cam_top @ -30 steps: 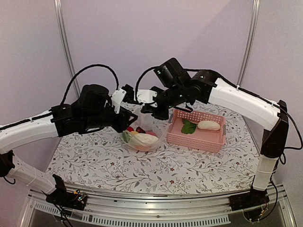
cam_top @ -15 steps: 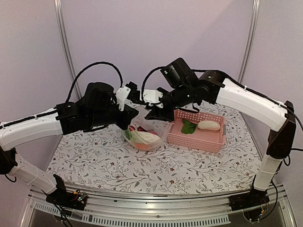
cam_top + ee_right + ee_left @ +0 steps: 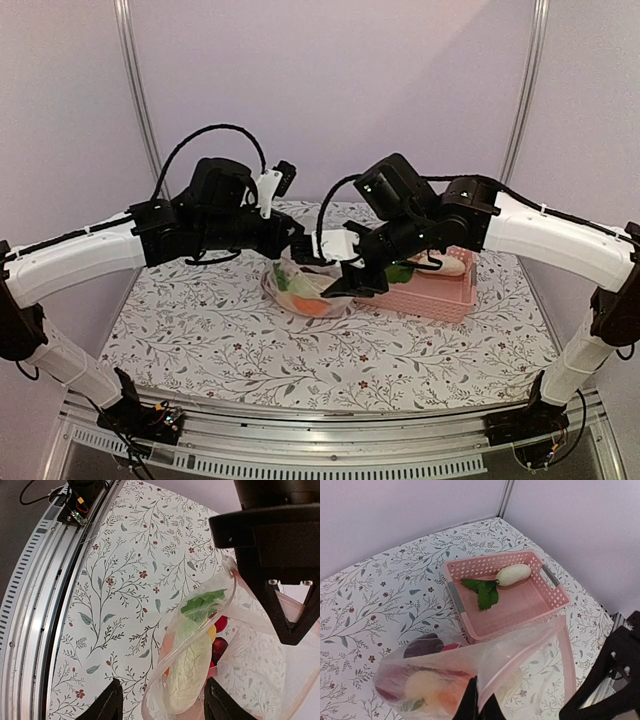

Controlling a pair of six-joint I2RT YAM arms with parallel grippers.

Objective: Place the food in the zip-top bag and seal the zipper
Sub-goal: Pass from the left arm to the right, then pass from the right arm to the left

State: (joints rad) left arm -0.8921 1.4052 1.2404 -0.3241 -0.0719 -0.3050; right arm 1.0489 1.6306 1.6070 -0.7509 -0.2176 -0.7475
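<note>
The clear zip-top bag (image 3: 300, 292) lies at mid-table with its mouth raised. Inside it is food: a pale cabbage (image 3: 191, 669), a red ball (image 3: 220, 624), a yellow piece (image 3: 212, 632) and a dark maroon piece (image 3: 219, 648). My left gripper (image 3: 480, 709) is shut on the bag's pinkish zipper (image 3: 525, 652) and holds that edge up. My right gripper (image 3: 165, 706) is open, one finger on each side of the bag's near end, touching nothing I can see. A white oblong (image 3: 514, 574) with a green leafy piece (image 3: 485, 593) stays in the pink basket (image 3: 547, 600).
The pink basket (image 3: 440, 292) stands right of the bag, partly behind my right arm (image 3: 520, 225). The floral tablecloth (image 3: 200, 335) reaches a metal rail (image 3: 35, 580) at the near edge. Purple walls close off the back and sides.
My left gripper has shut on the bag's zipper edge and shifted right. My right gripper has let go, opened, and swung down toward the bag's near side. The bag has stayed about where it was.
</note>
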